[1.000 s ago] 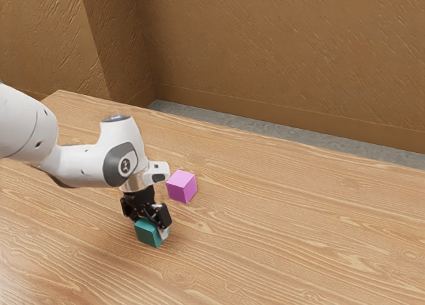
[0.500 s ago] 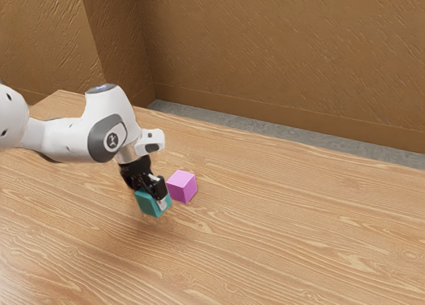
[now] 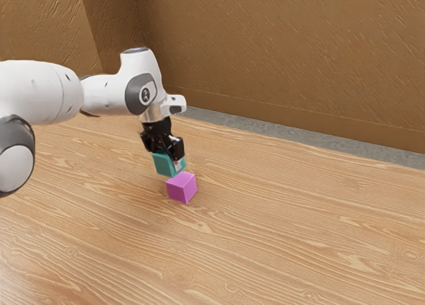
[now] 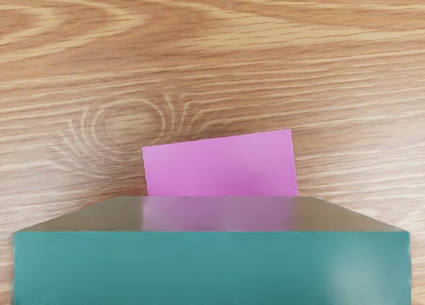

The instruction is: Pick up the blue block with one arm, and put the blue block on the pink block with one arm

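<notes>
- Hanging over the table point(image 3: 299, 218), the gripper point(image 3: 168, 157) is clamped on the blue block point(image 3: 164, 165), with black fingers pressing two opposite sides.
- The blue block, teal in shade, is held off the wood just above the pink block point(image 3: 181, 187), slightly toward the exterior view's left of it.
- Whether the two blocks touch cannot be told.
- The pink block rests flat on the table.
- In the wrist view, the blue block point(image 4: 212, 265) under the hand covers part of the pink block point(image 4: 219, 164).

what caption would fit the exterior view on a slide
Arm's hand holds the teal block close above the pink block on a wooden table.
</notes>
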`<state>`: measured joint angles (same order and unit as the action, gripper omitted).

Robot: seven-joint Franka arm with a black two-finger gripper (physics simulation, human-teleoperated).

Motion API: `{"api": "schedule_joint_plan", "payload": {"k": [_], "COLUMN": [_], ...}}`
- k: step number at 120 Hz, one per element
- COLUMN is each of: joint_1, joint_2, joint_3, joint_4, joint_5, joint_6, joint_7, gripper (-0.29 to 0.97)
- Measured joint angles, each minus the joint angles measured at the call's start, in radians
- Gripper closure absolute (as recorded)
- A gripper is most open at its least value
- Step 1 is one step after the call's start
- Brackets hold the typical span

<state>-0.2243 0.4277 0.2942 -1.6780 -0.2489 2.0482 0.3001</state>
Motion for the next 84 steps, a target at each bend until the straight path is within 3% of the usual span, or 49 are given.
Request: {"api": "schedule_joint_plan", "payload": {"k": [27,63,84], "joint_1": [0.009,0.01,0.009], "joint_2": [0.083,0.097,0.096], "joint_3": [0.0,0.0,-0.001], "joint_4": [0.073,0.077,0.079], "joint_5": [-0.069,-0.079,-0.076], "joint_6": [-0.025,-0.031,-0.032], "joint_7": [0.004,0.009,0.015], "gripper": [0.3,0.3,0.13]}}
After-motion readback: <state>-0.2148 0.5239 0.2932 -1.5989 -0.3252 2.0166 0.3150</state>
